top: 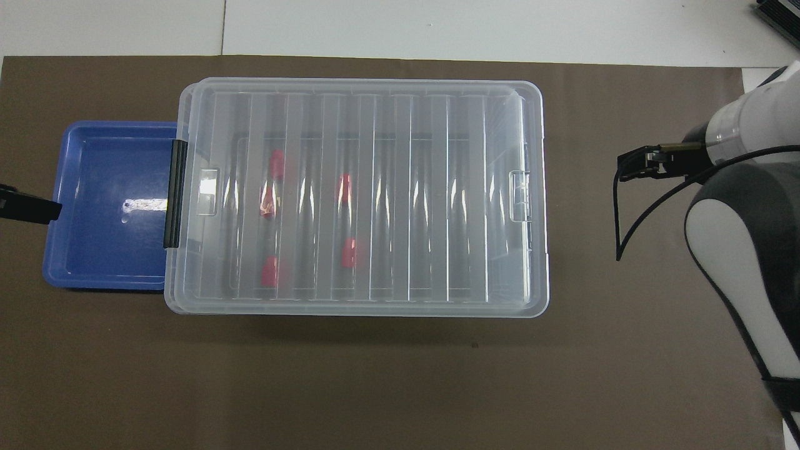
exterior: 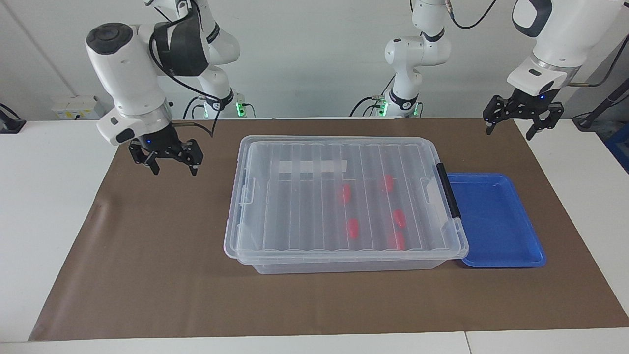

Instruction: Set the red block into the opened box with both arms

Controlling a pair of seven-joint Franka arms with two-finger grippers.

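Note:
The box (exterior: 339, 265) stands mid-table, its ribbed clear lid (exterior: 295, 206) lying shut on top. Through the lid I see several red blocks, among them one (exterior: 345, 193) near the middle and one (exterior: 396, 241) by the black bar handle (exterior: 448, 189); the overhead view shows them too, such as this block (top: 344, 187). My right gripper (exterior: 169, 164) hangs open and holds nothing, over the brown mat off the box's end toward the right arm. The left gripper (exterior: 523, 123) is raised, open and holding nothing, over the mat's corner near the blue tray.
A shallow blue tray (exterior: 496, 221) sits against the handle end of the box, also seen from above (top: 106, 206). A brown mat (exterior: 147, 255) covers the table. One finger (top: 28, 208) of the left gripper pokes in over the tray's edge.

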